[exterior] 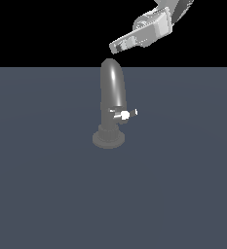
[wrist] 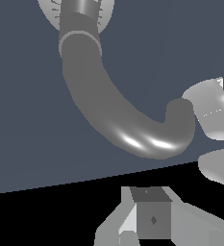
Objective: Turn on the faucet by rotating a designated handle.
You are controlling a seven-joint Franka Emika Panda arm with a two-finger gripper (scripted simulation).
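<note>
On the dark blue-grey floor, near the middle of the exterior view, stands the faucet (exterior: pixel 112 87), a tall upright grey column on a round stepped base. From its lower body the handle (exterior: pixel 126 115) sticks out sideways toward the exterior view's right, white-tipped. Above the spout top hangs the gripper (exterior: pixel 116 46), tilted, holding nothing; its opening cannot be told. The arm is cut off at the frame edge.
</note>
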